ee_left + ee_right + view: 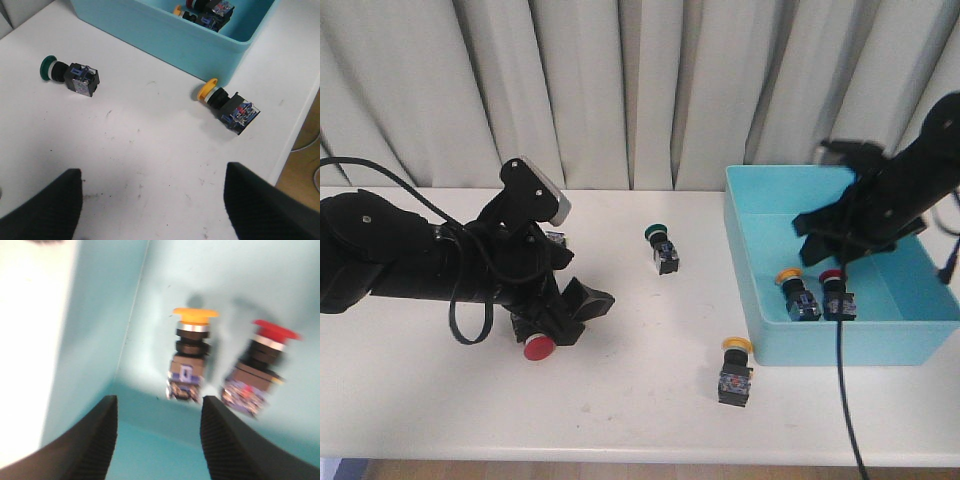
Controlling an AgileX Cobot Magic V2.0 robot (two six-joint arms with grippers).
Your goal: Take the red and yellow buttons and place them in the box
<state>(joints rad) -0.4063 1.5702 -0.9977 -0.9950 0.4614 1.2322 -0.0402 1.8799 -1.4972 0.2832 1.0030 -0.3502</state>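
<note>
On the table a red button (538, 347) lies close under my left arm; the left wrist view does not show it. A yellow button (735, 366) (227, 104) lies on its side just outside the front wall of the turquoise box (840, 338) (165, 37). Inside the box rest a yellow button (795, 293) (190, 357) and a red button (835, 295) (261, 371). My left gripper (575, 310) (152, 171) is open over bare table. My right gripper (825, 255) (160, 401) moves open and empty above the box (170, 450), near those two buttons.
A green-capped button (662, 246) (70, 77) lies on the table between the left arm and the box. Grey curtains hang behind the table. The table's front edge runs near the loose yellow button.
</note>
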